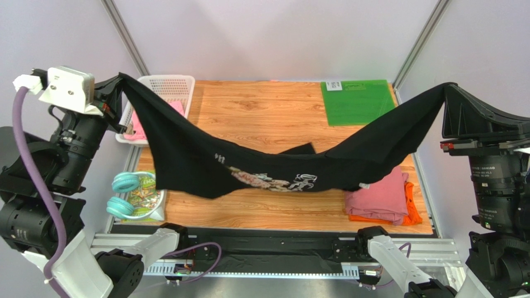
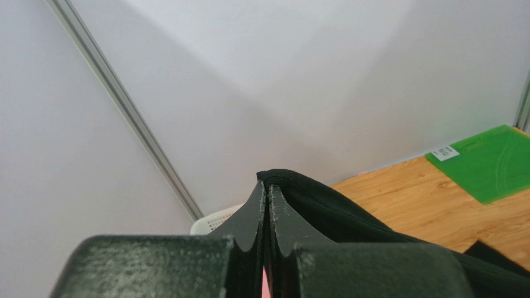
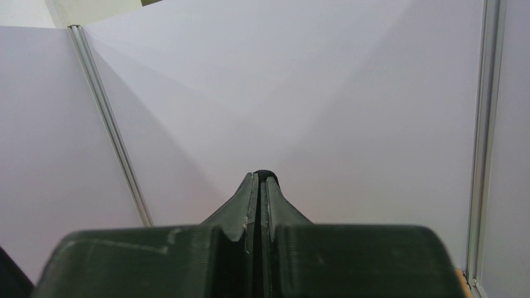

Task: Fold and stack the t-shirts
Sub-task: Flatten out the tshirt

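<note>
the wooden table [image 1: 267,124] fills the middle of the overhead view. above it the black t-shirt [image 1: 180,155] hangs stretched between the two arms like a hammock, and its sagging middle, with the floral print, is low over the boards; whether it touches them cannot be told. the left gripper [image 2: 267,186] has its jaws pressed together on an edge of the black cloth, up at the far left. the right gripper [image 3: 259,180] is likewise clamped on a thin pinch of it at the far right. the green mat [image 1: 357,102] lies flat in the far right corner. the pink t-shirt [image 1: 376,198] sits folded at the near right on the orange t-shirt [image 1: 412,208], whose edge peeps out beside it. the step in hand looks like spreading the black shirt flat. to do it well, both arms should hold the cloth taut and level, lower together onto bare wood left of the folded pile, and let the hanging edge land first so no crease or sleeve gets trapped underneath.
</note>
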Available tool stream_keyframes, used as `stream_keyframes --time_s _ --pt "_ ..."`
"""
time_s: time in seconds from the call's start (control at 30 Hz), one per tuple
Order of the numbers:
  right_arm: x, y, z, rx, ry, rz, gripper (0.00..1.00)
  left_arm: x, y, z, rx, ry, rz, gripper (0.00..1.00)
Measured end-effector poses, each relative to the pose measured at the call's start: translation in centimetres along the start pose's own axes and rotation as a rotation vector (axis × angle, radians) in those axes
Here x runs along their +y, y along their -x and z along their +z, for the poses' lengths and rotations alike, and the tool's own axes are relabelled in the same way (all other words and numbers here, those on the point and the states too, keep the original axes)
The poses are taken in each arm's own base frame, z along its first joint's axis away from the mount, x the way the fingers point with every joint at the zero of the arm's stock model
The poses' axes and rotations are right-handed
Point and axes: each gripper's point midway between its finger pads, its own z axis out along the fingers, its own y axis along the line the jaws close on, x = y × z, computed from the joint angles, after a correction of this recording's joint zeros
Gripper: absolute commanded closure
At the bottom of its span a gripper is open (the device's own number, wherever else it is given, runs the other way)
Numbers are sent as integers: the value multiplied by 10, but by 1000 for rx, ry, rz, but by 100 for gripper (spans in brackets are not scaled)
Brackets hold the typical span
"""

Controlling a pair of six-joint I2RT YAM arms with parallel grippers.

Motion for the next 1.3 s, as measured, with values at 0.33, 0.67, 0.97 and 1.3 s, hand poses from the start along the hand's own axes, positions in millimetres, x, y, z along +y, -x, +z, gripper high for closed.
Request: stream_keyframes --time_s 0.33,0.67,0.97,1.3 --pt "-15 -2 24 14 -74 -35 100 -12 -48 20 138 -39 10 100" --pt "-7 39 0 -90 -60 -42 100 -13 -43 22 137 -54 23 100" --pt "13 92 -71 -251 5 -41 100 -11 -1 -45 -31 -50 28 100" --pt "-1 85 -53 -229 -38 -49 100 -7 -13 -32 -17 -20 41 100"
